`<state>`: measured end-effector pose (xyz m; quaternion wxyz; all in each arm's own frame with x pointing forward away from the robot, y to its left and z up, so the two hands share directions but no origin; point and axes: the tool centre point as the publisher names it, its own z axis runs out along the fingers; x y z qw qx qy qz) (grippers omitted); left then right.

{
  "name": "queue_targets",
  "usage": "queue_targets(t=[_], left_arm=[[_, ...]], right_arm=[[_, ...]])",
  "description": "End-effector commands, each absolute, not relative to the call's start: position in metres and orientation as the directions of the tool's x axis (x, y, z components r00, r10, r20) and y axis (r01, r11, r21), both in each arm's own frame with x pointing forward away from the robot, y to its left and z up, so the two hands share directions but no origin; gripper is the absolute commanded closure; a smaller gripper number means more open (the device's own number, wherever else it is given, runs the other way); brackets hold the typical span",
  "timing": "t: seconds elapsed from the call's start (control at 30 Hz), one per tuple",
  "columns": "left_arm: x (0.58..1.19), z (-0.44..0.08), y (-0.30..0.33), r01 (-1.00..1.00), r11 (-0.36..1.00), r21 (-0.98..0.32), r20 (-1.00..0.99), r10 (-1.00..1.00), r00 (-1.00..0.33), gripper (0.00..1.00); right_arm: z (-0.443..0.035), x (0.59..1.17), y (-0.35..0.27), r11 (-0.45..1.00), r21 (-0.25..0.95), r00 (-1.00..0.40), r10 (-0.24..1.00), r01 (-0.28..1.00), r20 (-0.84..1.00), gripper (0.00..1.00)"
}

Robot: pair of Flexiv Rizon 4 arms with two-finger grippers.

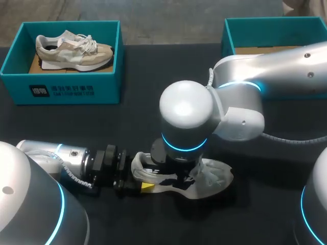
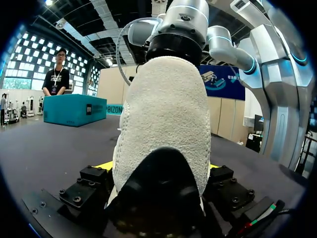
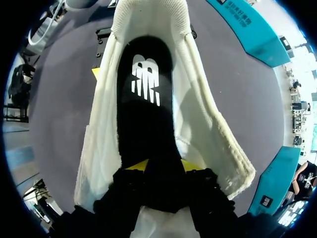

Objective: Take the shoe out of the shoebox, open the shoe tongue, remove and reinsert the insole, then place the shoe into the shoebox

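A white shoe (image 1: 212, 176) lies on its sole on the dark table near the front middle. My left gripper (image 1: 138, 182) comes in low from the left and is shut on its heel. In the left wrist view the knitted heel (image 2: 166, 109) fills the space between the two yellow tips of that gripper (image 2: 159, 168). My right arm (image 1: 184, 109) stands straight over the shoe and hides its own gripper in the head view. In the right wrist view the right gripper (image 3: 163, 168) is inside the shoe's mouth (image 3: 198, 114), fingers apart, with the black insole (image 3: 146, 99) lying between them.
A teal shoebox (image 1: 61, 89) at the back left holds a beige shoe (image 1: 74, 51). A second teal box (image 1: 240, 30) stands at the back right, partly behind my right arm. Bare dark table lies between the boxes and the white shoe.
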<state>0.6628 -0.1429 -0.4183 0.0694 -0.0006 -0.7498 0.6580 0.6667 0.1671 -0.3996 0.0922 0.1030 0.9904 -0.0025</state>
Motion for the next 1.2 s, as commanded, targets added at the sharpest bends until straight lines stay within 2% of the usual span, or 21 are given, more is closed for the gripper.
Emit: queue_targets(t=[0.03,0.47,0.77,0.9,1.2], left_arm=[[0.663,-0.418,-0.142,-0.091,0.136,-0.986,0.104,0.092,-0.99,1.0],[0.663,-0.418,-0.142,-0.091,0.136,-0.986,0.104,0.092,-0.99,1.0],[0.663,-0.418,-0.142,-0.091,0.136,-0.986,0.104,0.092,-0.99,1.0],[0.663,-0.418,-0.142,-0.091,0.136,-0.986,0.104,0.092,-0.99,1.0],[0.663,-0.418,-0.142,-0.091,0.136,-0.986,0.104,0.092,-0.99,1.0]], right_arm=[[-0.407,0.669,0.167,0.981,0.017,-0.97,0.194,0.194,-0.145,0.64],[-0.429,0.668,0.177,0.985,0.006,-0.985,0.173,0.173,-0.005,0.7],[-0.439,0.644,0.186,0.989,-0.017,-0.978,0.149,0.148,0.143,0.83],[-0.44,0.634,0.187,0.99,-0.025,-0.974,0.141,0.139,0.178,1.0],[-0.428,0.618,0.18,0.986,0.039,-0.978,0.156,0.163,0.141,1.0]])
